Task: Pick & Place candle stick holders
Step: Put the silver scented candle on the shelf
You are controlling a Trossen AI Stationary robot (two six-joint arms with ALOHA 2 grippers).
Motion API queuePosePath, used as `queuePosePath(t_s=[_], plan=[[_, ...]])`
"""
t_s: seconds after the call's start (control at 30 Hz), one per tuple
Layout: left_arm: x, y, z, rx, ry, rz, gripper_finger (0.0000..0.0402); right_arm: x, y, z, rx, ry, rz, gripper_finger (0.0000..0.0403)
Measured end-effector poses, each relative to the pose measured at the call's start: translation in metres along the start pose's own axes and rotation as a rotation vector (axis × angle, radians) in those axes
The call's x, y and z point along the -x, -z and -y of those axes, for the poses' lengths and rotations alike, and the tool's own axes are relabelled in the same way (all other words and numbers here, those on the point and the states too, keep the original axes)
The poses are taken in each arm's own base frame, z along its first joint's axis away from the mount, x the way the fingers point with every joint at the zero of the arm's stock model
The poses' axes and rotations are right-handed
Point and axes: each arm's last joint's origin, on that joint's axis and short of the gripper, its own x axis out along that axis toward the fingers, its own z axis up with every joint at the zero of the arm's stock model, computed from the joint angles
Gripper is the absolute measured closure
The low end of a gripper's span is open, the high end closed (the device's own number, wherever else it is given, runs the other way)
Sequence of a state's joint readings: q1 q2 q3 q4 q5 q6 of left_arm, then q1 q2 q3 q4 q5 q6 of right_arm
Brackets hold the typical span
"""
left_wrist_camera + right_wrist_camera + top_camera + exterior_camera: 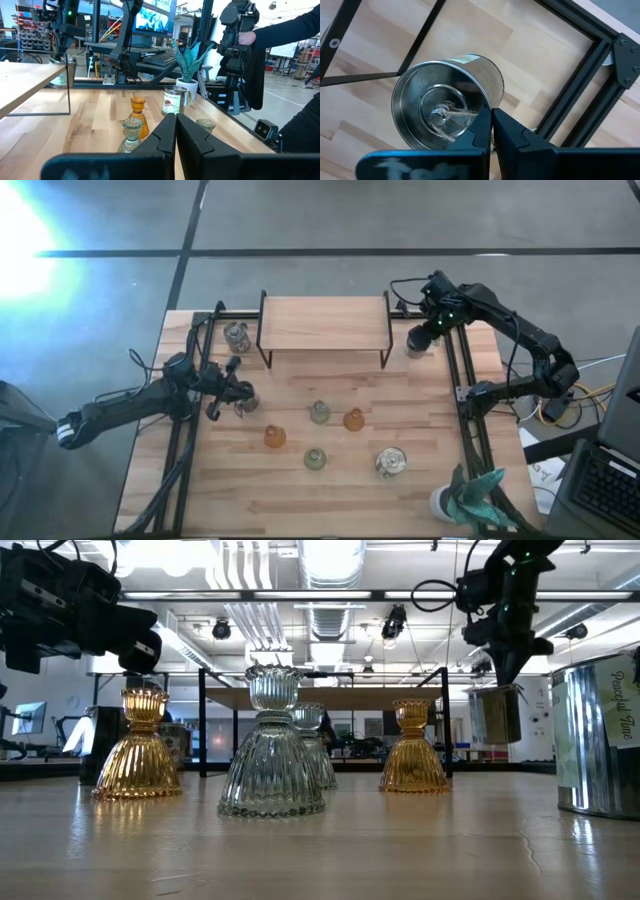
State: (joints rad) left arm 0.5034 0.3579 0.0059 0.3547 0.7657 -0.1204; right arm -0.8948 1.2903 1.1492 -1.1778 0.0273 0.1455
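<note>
My right gripper (pixel 418 338) hangs at the far right, beside the wooden shelf, shut on a silvery can-like holder (pixel 445 105). That holder also shows in the low view (pixel 493 715). Two amber glass holders (pixel 275 437) (pixel 353 419) and two pale green ones (pixel 319 413) (pixel 315 459) stand on their flared bases mid-table. Silvery cups stand at the far left (pixel 237 335) and near right (pixel 391 462). My left gripper (pixel 176 125) is shut and level at the left, holding nothing. A silvery cup (pixel 246 402) shows by its tip. My right gripper pinches the silvery holder's wall at the rim (pixel 489 102), with one finger inside the cup and one outside. The fingers come from above, pointing steeply down. The cup hangs below them, slightly tilted with its mouth up, clear of the table.
A low wooden shelf on black legs (pixel 325 325) stands at the far middle. Black frame rails (pixel 465 380) run along the table's left and right sides. A white pot with teal leaves (pixel 462 498) sits at the near right corner.
</note>
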Motion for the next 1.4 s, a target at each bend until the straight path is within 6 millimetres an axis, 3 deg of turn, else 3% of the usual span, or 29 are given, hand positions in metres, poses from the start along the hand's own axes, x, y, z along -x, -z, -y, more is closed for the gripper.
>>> queuePosePath(t_s=[0.4,0.9,1.1,1.4], plan=[[0.000,0.000,0.000,0.000,0.000,0.000,0.0385,0.004,0.005,0.001,0.027,-0.002,-0.041,0.0396],[0.000,0.000,0.000,0.000,0.000,0.000,0.0384,0.026,0.021,-0.003,0.045,-0.193,0.007,0.0396],[0.000,0.000,0.000,0.000,0.000,0.000,0.0385,0.047,0.018,-0.004,0.037,-0.237,0.077,0.0396],[0.000,0.000,0.000,0.000,0.000,0.000,0.0383,0.099,-0.004,-0.012,0.059,-0.305,0.230,0.0395]])
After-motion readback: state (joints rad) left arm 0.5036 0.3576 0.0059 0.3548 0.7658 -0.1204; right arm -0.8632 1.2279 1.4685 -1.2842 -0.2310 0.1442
